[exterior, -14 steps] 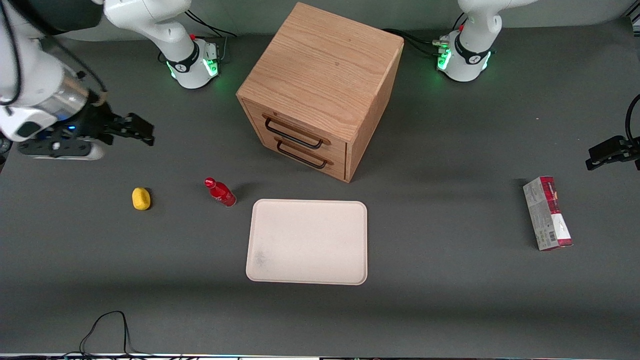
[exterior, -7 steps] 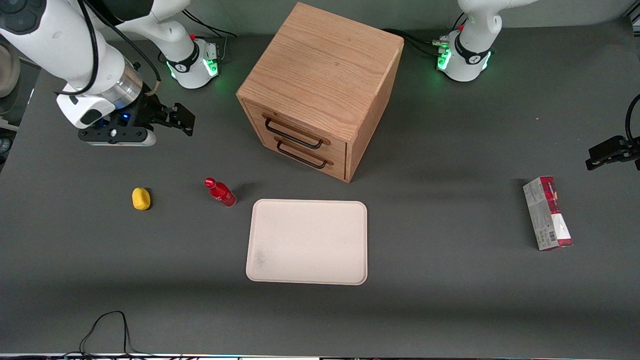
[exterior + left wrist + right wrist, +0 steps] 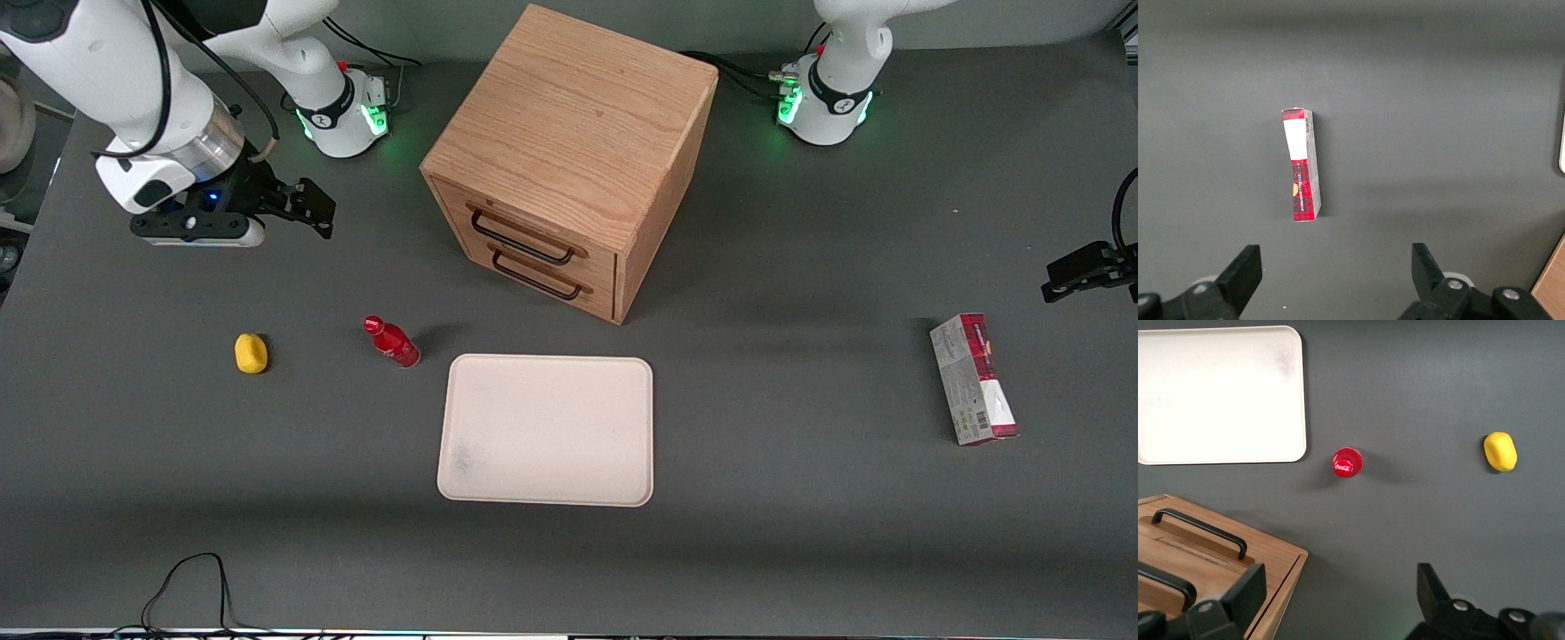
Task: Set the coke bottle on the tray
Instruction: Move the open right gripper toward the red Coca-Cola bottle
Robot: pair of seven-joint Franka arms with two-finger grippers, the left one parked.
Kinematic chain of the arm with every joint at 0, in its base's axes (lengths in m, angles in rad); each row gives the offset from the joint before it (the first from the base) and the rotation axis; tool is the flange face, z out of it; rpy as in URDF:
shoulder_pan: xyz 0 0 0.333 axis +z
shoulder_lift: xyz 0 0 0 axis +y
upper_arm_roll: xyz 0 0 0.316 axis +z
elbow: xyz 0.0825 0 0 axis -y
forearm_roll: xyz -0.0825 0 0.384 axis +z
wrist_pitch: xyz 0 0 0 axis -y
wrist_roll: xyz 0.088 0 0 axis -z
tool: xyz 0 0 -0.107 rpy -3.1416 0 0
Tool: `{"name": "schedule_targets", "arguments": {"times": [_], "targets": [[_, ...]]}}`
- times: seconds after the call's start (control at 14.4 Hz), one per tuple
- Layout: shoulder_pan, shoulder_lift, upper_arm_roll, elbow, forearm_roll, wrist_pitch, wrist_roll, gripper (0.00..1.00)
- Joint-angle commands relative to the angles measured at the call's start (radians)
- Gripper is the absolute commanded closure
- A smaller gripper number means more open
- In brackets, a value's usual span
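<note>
From the front camera, the end effector (image 3: 302, 203) hangs above the dark bench (image 3: 800, 533) at the working arm's end, its black fingers crowded together so that their spacing is hard to make out here. The coke bottle (image 3: 391, 341) stands upright on the bench, nearer the camera than the end effector and well apart from it. The tray (image 3: 546, 430) lies flat just beside the bottle, not touching it, nearer the camera again. A yellow lump (image 3: 251, 353) sits near the bottle, toward the working arm's end. The wooden drawer box (image 3: 569, 160) stands beside the end effector, toward the middle of the bench, its two dark handles facing the camera. A red-and-grey carton (image 3: 974, 380) lies well away, toward the parked arm's end.

From the right wrist camera, the end effector (image 3: 1341, 593) is seen with its fingers (image 3: 1245, 597) spread wide and nothing between them; their lower parts are cut off by the frame edge. The coke bottle (image 3: 1347, 463) shows only as a round red cap seen from straight above, its body hidden beneath. The tray (image 3: 1221, 393) is cropped at the frame edge, as is the drawer box (image 3: 1205, 567). The yellow lump (image 3: 1500, 451) lies in full sight.

From the left wrist camera, only the carton (image 3: 1301, 165) on the bench (image 3: 1438, 100) is plain; a thin pale sliver at the frame edge is too small to tell.
</note>
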Motion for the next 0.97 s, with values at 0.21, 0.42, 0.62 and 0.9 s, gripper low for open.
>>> {"name": "schedule_targets", "arguments": {"times": [0.21, 0.42, 0.62, 0.9], "targets": [[0.008, 0.085, -0.001, -0.014, -0.015, 0.085, -0.01, 0.0], [0.007, 0.144, -0.003, -0.014, -0.015, 0.141, -0.01, 0.0], [0.004, 0.208, -0.004, -0.023, -0.015, 0.205, -0.01, 0.0], [0.004, 0.228, -0.012, -0.145, -0.015, 0.361, -0.01, 0.0]]}}
